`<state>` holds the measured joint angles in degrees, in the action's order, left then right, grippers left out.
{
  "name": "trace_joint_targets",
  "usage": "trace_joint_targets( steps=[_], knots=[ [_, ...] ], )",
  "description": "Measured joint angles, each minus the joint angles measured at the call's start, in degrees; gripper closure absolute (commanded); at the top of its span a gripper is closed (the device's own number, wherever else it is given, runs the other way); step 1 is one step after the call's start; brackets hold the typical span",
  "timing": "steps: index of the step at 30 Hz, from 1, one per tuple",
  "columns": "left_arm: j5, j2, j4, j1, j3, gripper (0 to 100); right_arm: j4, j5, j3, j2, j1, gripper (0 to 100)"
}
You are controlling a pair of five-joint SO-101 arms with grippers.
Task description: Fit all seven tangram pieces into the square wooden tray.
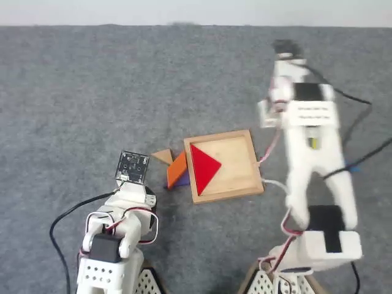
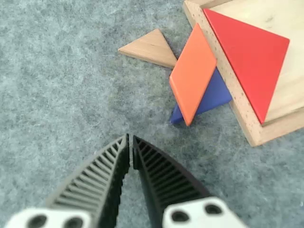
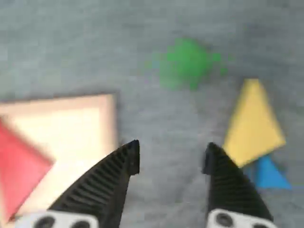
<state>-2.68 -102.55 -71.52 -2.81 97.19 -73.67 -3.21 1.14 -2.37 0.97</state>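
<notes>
The left gripper (image 2: 130,137) hangs just above the worktop (image 2: 57,95). Its jaws are closed to a hairline gap with nothing between them. Far and right of it, near but apart, lies a cluster of three loose pieces.

- The orange parallelogram (image 2: 192,78) rests on top of a blue piece (image 2: 216,92). Its right edge meets the left rim of the tray (image 2: 242,111), and its long axis runs near to far, roughly along that rim.
- A wood-coloured triangle (image 2: 149,47) lies flat on the worktop, just left of the parallelogram's far end.
- Inside the tray, the red triangle (image 2: 247,57) sits against the left wall.

The right gripper (image 3: 171,152) is spread wide and holds nothing. It hovers over worktop beside a corner of the tray. A yellow triangle (image 3: 251,123) lies near one fingertip and touches a blue triangle (image 3: 268,173). A green piece (image 3: 187,61) lies farther out, too blurred for us to name its shape.

We judge the left arm the nearer one for the orange parallelogram. The gripper must first open, then advance far and right, with the jaws set across the piece's short axis. We count one of the seven pieces as seated.
</notes>
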Motion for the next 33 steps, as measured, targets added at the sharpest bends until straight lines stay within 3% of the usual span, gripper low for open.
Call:
trace_joint_targets(
  steps=[3,15,24,33],
  knots=[
    [0.0,0.0,0.0,0.0,0.0,99,1.1,-0.8,-2.6,-4.0,-4.7,69.0],
    [0.0,0.0,0.0,0.0,0.0,99,1.6,-1.4,-18.5,-29.7,-12.6,68.8],
    [0.0,0.0,0.0,0.0,0.0,99,2.5,-1.5,-19.2,-34.1,-17.1,68.8],
    [0.0,0.0,0.0,0.0,0.0,99,2.8,-1.5,-19.2,-34.1,-16.8,68.7]
  ],
)
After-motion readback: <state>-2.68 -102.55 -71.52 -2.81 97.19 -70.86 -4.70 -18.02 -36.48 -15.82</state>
